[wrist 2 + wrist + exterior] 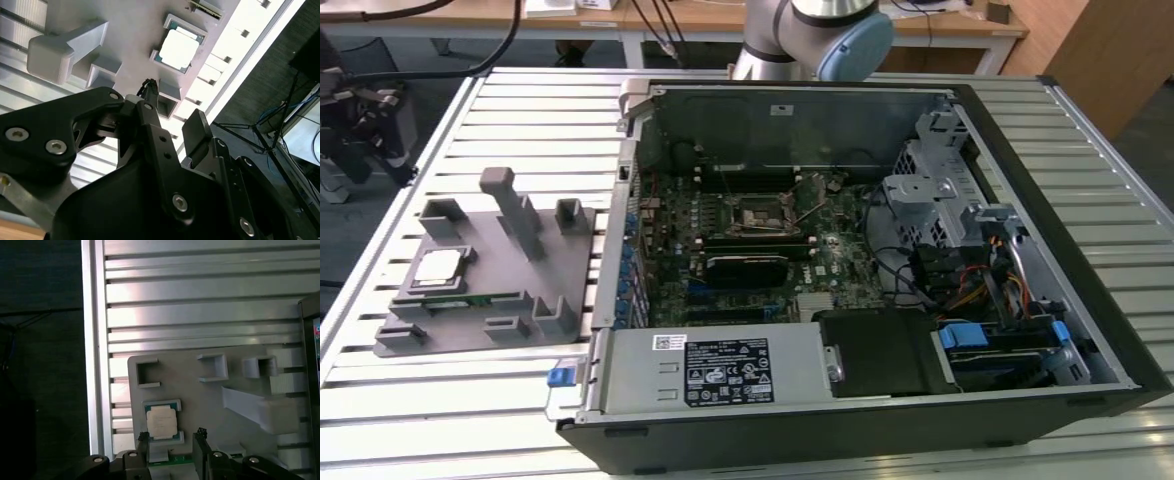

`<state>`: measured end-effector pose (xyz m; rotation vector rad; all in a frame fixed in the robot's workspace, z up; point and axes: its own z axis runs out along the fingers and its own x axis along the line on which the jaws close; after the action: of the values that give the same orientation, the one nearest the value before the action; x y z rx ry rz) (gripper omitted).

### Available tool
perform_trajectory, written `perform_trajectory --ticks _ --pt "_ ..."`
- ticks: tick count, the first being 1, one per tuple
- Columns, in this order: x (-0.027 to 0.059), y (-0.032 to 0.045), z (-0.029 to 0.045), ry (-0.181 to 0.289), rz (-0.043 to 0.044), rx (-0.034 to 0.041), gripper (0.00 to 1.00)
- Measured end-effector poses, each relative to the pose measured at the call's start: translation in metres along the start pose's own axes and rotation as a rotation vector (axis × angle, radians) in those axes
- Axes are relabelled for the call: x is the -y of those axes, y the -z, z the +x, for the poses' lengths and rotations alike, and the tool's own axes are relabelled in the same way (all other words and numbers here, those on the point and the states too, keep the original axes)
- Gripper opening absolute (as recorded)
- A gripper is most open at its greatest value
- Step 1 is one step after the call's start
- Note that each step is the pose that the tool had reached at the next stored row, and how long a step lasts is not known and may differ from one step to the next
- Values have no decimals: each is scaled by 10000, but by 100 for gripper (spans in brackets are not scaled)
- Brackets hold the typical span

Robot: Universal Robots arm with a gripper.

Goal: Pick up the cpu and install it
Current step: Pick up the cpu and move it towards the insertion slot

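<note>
PSU label (727, 370): txt illegible

Silver-grey cpu (440, 265), grey holder (494, 300)

One cpu (440, 265), one computer case (787, 125)

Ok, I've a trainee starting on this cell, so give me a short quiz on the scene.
1. Fill in: the cpu lies on the grey ____ beside the computer case.
2. True or false: the cpu is already inside the computer case.
3. The hand is: A open, holding nothing; B shut on the cpu; C shut on the computer case.
Key: 1 fixture plate; 2 false; 3 A.
</note>
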<state>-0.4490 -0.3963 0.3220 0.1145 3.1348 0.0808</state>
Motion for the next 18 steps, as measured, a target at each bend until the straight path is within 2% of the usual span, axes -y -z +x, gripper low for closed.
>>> perform_trajectory --ticks 4,7,11,15,18 --pt "9 -51 -1 201 -1 -13 47" --pt "22 -85 1 494 2 -52 47" --pt "61 -143 25 544 0 -83 47" --pt "85 -189 24 813 6 -161 47" --pt "92 -222 25 844 5 -163 47"
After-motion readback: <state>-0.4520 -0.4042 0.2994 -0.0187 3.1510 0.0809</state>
